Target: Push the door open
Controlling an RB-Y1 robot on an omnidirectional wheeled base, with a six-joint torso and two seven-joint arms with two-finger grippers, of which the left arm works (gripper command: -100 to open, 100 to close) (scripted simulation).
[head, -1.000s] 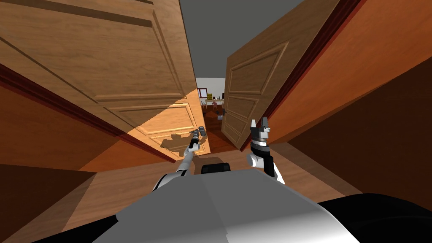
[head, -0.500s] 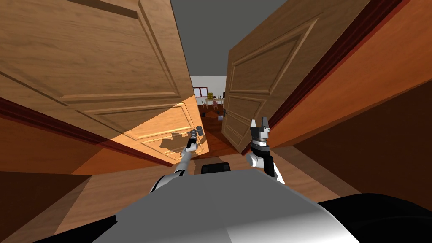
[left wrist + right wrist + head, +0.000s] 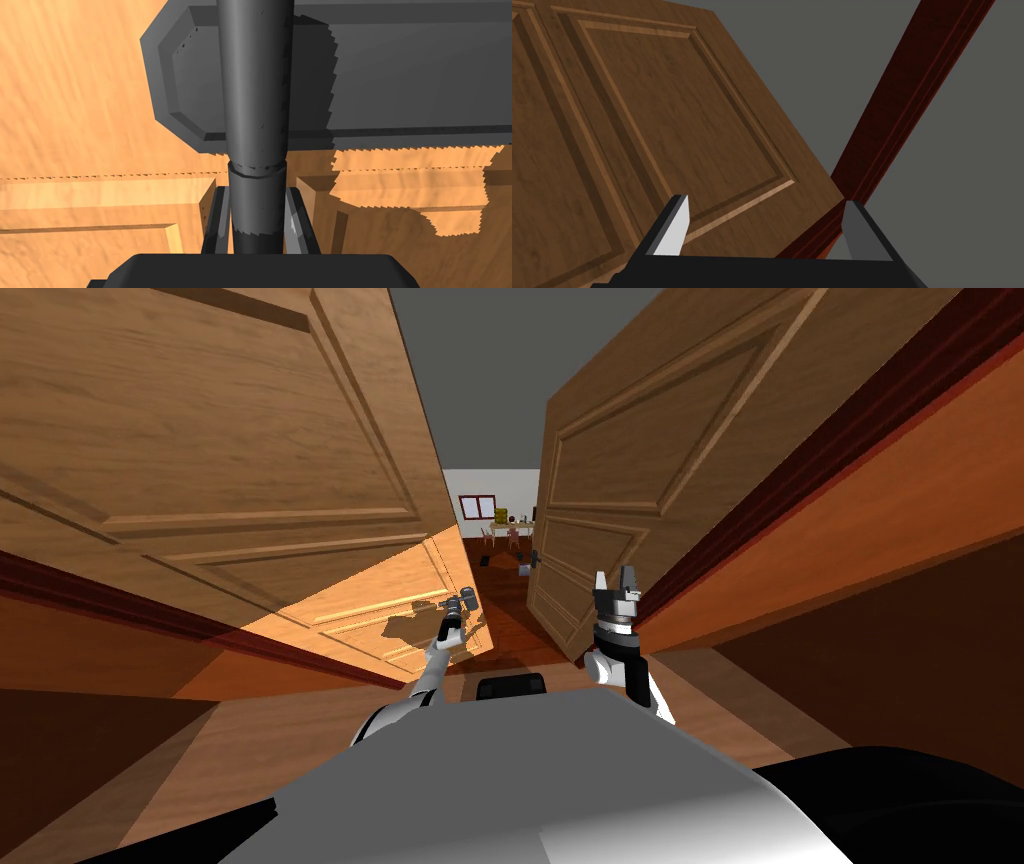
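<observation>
On our left, the wooden door [image 3: 250, 468] stands ajar; our left end effector [image 3: 256, 194] is clamped on its dark handle [image 3: 255, 100]. Our right end effector [image 3: 616, 580] hovers spread wide, empty, beside the right door [image 3: 610, 468].

This looks like a home: brown panelled wooden doors [image 3: 230, 438] in a dark red frame [image 3: 800, 478], and far beyond the gap between the doors a small light table [image 3: 505, 525] against a white wall [image 3: 500, 480].

left jaws clamped, right jaws spread apart.
</observation>
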